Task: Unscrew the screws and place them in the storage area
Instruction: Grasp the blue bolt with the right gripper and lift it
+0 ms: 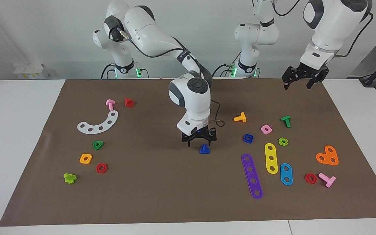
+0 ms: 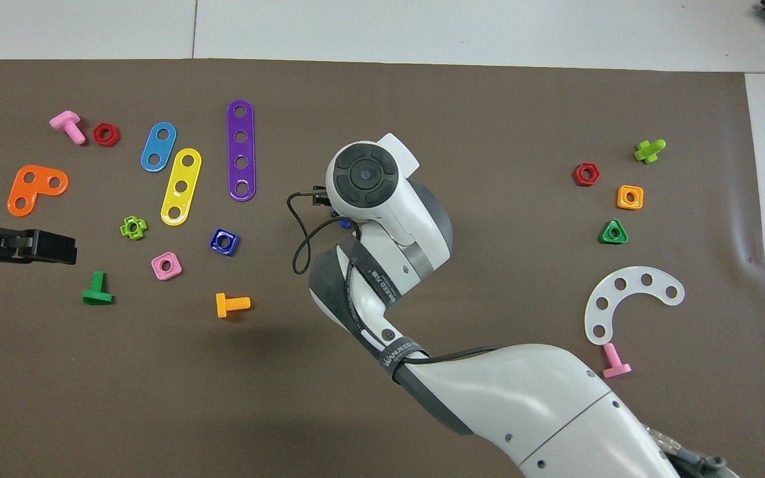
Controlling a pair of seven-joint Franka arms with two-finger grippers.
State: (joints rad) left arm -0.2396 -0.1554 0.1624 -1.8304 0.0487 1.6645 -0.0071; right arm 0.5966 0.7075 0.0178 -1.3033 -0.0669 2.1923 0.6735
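A blue screw with a triangular head lies on the brown mat near its middle. My right gripper hangs just above it, a little to the side away from the robots, with its fingers spread and nothing between them. In the overhead view the right wrist hides nearly all of the screw. The storage area is toward the right arm's end: a white curved strip, a green triangular nut, an orange square nut and a red hexagonal nut. My left gripper waits, raised and open, over the mat's edge at the left arm's end.
Toward the left arm's end lie a blue square nut, an orange bolt, purple, yellow and blue strips, and a green bolt. A pink bolt lies by the white strip.
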